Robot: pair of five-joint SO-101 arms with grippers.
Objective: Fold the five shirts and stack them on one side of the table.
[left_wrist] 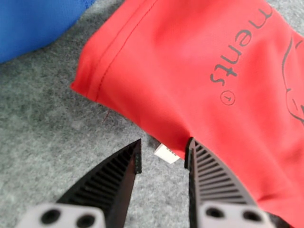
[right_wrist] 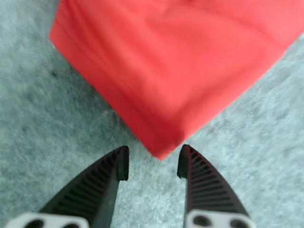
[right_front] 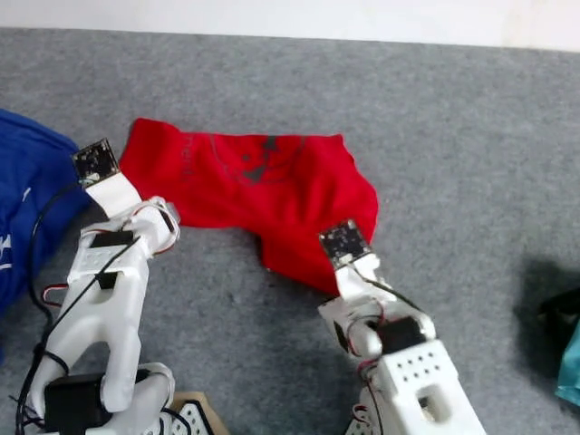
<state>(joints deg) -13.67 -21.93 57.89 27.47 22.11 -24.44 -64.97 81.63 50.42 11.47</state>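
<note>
My left gripper [left_wrist: 164, 151] has its fingers apart. A white tag [left_wrist: 167, 154] peeks out between the tips, and one tip sits against the hem of the red shirt [right_front: 263, 186]. My right gripper [right_wrist: 153, 159] is also open, its tips either side of a shirt corner. The shirt lies rumpled mid-table, its near edge just ahead of both my arms.

I judge the next move calls for both hands to sink level, pinch hem and corner cleanly, tag included, then lift together so the fold stays straight.

A blue shirt [right_front: 23, 199] lies close on my left, so there is little room there. Bare table [right_front: 453, 136] opens beyond the shirt and to my right, with a teal cloth [right_front: 569, 362] at that edge.
</note>
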